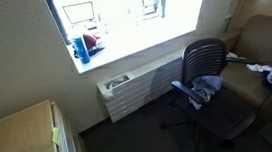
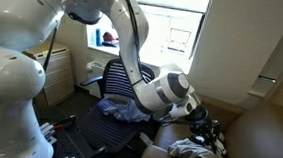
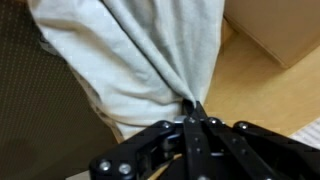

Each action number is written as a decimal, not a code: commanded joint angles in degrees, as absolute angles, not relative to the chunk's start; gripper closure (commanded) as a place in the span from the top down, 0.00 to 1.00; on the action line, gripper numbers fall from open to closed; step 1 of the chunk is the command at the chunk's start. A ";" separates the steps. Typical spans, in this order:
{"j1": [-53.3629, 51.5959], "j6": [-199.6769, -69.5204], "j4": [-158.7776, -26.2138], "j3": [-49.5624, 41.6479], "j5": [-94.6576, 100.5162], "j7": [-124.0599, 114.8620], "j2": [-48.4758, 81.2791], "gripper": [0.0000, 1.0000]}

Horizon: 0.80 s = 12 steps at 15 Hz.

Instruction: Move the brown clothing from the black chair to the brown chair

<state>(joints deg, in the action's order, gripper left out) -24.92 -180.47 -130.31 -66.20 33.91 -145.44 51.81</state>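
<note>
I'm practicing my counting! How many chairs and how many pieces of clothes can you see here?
Chairs: 2, the black chair and the brown chair
Clothes: 2, the bluish cloth on the black chair and the pale cloth pinched in the gripper
Total: 4

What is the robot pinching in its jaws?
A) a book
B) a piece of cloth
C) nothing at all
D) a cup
B: in the wrist view the jaws are shut on a gathered fold of the pale cloth.
</note>
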 commanded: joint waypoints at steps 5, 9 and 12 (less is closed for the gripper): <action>-20.57 -183.56 -124.91 -62.92 23.45 -139.23 60.69 0.01; -21.86 -189.59 -126.89 -64.69 18.55 -144.46 62.22 0.01; -26.24 -198.18 -132.72 -64.27 2.84 -140.51 61.86 0.00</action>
<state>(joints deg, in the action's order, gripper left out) -21.73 -190.90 -126.70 -63.82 13.86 -142.59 61.74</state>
